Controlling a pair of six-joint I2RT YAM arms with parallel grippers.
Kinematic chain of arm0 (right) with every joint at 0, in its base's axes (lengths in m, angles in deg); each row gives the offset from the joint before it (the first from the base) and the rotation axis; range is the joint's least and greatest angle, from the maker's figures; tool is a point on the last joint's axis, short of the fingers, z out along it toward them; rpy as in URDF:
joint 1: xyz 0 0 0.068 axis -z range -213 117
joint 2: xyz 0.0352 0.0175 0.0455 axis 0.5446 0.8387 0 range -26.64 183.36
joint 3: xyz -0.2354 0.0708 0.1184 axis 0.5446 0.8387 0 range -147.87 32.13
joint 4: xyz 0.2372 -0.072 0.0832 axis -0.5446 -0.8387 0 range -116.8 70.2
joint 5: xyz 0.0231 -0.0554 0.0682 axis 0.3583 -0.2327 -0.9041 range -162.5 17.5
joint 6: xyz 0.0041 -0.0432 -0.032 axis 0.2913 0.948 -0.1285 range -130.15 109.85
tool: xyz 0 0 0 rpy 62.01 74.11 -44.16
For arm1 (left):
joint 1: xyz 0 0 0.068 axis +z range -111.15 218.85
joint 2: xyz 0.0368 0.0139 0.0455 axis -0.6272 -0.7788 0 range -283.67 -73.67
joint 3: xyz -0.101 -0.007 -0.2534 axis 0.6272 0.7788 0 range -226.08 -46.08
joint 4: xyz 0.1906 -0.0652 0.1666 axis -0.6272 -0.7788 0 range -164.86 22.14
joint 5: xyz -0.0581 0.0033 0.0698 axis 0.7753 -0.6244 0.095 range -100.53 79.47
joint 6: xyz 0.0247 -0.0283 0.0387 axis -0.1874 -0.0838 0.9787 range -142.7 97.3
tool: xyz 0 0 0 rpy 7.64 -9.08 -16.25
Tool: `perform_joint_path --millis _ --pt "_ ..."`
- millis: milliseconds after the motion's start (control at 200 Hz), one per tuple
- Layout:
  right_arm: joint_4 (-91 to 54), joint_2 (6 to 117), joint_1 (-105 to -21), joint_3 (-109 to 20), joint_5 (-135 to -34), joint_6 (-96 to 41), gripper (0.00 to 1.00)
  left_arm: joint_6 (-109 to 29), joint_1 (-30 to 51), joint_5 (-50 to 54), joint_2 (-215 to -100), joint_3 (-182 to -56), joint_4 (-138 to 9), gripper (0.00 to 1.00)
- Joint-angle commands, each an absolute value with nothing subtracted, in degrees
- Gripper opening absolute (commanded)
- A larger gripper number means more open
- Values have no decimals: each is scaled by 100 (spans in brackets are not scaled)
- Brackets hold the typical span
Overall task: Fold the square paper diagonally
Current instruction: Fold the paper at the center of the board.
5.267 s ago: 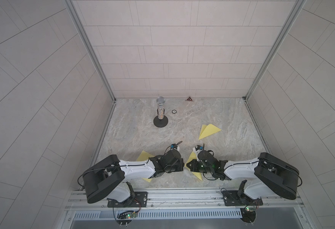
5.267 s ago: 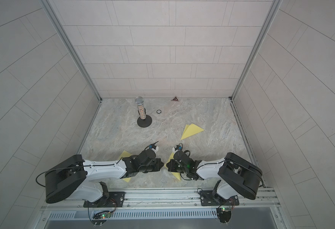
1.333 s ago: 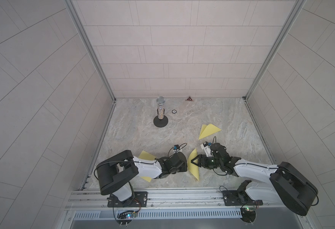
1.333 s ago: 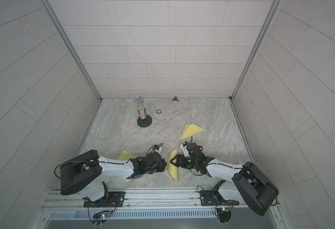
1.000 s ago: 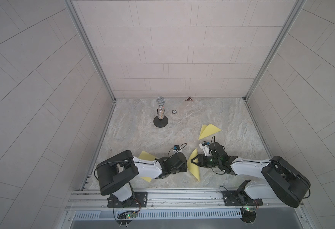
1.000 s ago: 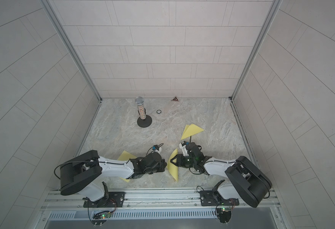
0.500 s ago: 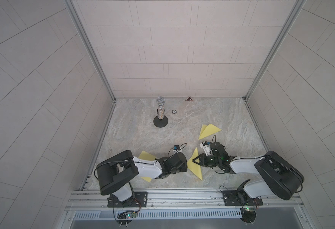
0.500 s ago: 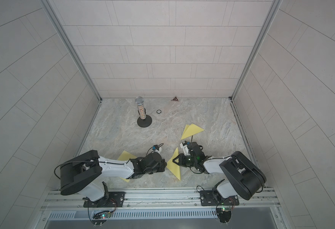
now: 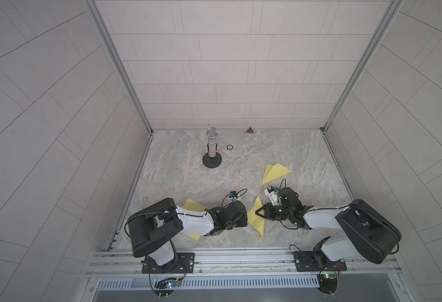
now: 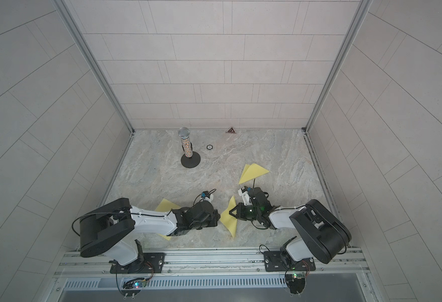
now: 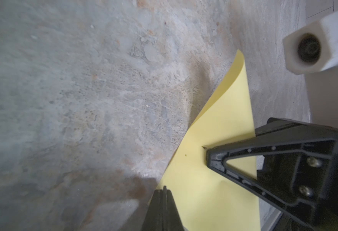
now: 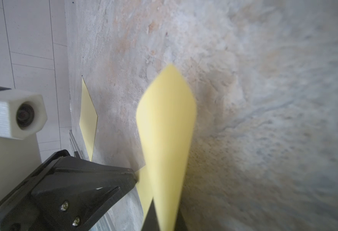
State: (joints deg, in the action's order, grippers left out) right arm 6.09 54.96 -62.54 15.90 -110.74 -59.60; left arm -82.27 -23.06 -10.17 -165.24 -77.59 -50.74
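Note:
The square paper (image 9: 256, 224) is yellow and lies near the front of the table between both grippers, in both top views (image 10: 229, 222). One part of it curls up off the surface (image 11: 224, 124). My right gripper (image 9: 259, 212) is shut on the raised part, and in the right wrist view the sheet (image 12: 166, 124) rises from between its fingers (image 12: 150, 217). My left gripper (image 11: 165, 190) is shut, with its tip at the paper's left edge and nothing visible between its fingers. The left gripper's fingers (image 12: 104, 174) touch the sheet opposite the right gripper.
A folded yellow triangle (image 9: 276, 172) lies behind the right gripper. Another yellow sheet (image 9: 192, 205) lies partly under my left arm. A microphone on a round black stand (image 9: 211, 149), a small ring (image 9: 230, 147) and a triangular marker (image 9: 249, 130) are at the back. Walls enclose three sides.
My right gripper holds the paper and has moved slightly right. The paper has changed from a flatter shape to a more curled one. The left arm moved slightly right.

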Motion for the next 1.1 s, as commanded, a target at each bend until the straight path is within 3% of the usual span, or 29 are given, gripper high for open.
perform_joint_path --millis 0,335,540,645,775,951,1036,1096 --pt "468 5371 -6184 1641 -11015 -5866 21 -8185 -2337 -1082 -16841 -7587 -6077 0" --pt "762 5421 -5984 1498 -11245 -5712 30 -8176 -2346 -1095 -16859 -7595 -6081 0" --pt "825 5603 -5851 1366 -11375 -5551 30 -8168 -2346 -1080 -16878 -7612 -6077 0" --pt "951 5752 -5773 1311 -11466 -5537 24 -8168 -2342 -1091 -16881 -7613 -6078 0" --pt "1083 5894 -5760 1271 -11554 -5530 0 -8159 -2346 -1081 -16907 -7621 -6093 0" --pt "1037 5859 -5727 1256 -11533 -5472 0 -8167 -2339 -1098 -16931 -7607 -6089 0" --pt "942 5805 -5709 1245 -11470 -5423 19 -8168 -2341 -1110 -16938 -7596 -6082 0" --pt "886 5774 -5674 1221 -11451 -5384 28 -8172 -2347 -1106 -16946 -7594 -6083 0"
